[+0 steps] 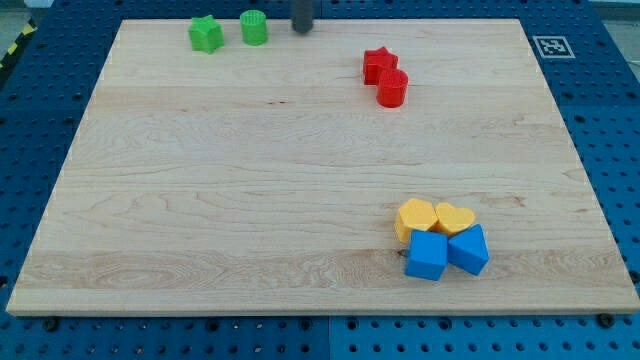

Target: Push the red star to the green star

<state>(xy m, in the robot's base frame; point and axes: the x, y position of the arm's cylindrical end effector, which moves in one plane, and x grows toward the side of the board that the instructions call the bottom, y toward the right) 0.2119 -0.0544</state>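
1. Bench [250,200]: a pale wooden board that fills most of the camera view and lies on a blue perforated base [30,120].
2. My tip [302,30]: the lower end of the dark rod, which enters at the view's top edge. It stands on the board near that edge, just to the view's right of the green cylinder and apart from it. It touches no block. The arm carries no gripper, so there is no open or closed state to tell.
3. Red star [378,63]: lies in the upper part of the board, right of centre, well apart from my tip and to its lower right in the view.
4. Red cylinder [392,88]: touches the red star on its lower right side.
5. Green star [206,34]: lies near the top edge, left of centre, well apart from the red star.
6. Green cylinder [254,27]: stands just beside the green star, on the view's right of it, between that star and my tip.
7. Lower right cluster: a yellow block [416,217] of rounded many-sided form and a yellow heart [455,218] side by side, with two blue blocks [427,256] [468,249] touching them below.
8. Marker tag [551,46]: a black and white square beside the board's top right corner.
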